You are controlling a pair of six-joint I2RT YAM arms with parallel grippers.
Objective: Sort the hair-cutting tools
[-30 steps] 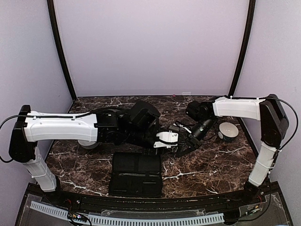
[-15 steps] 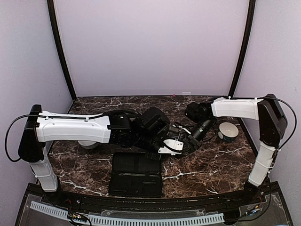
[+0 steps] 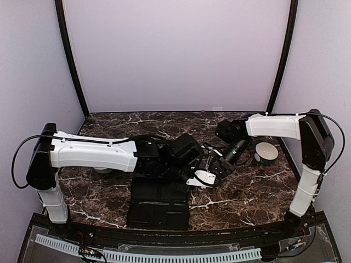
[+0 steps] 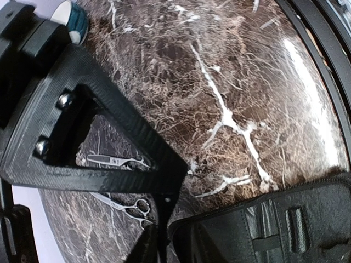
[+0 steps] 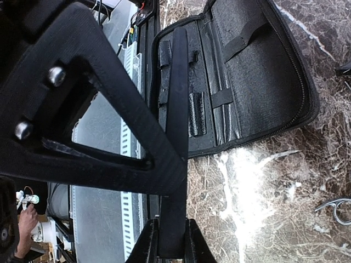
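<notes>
Two thin silver scissors lie on the marble in the left wrist view, one (image 4: 115,160) seen through the finger frame, the other (image 4: 127,206) just below it. My left gripper (image 4: 159,246) (image 3: 205,176) hovers beside them, by the corner of the black case (image 4: 274,224), jaws closing with nothing seen between them. My right gripper (image 5: 171,246) (image 3: 220,166) is shut on a slim dark comb-like strip (image 5: 176,109) that reaches out over the open case (image 5: 258,71). A silver scissor ring (image 5: 335,211) shows at the right edge of that view.
The open black case (image 3: 159,203) lies at the front centre. A white bowl (image 3: 266,152) stands at the right and also shows in the left wrist view (image 4: 71,16). Another bowl (image 3: 100,169) is mostly hidden under the left arm. The two grippers are close together.
My left arm has lowered its gripper a little, just beside the right gripper. The right gripper has barely moved.
</notes>
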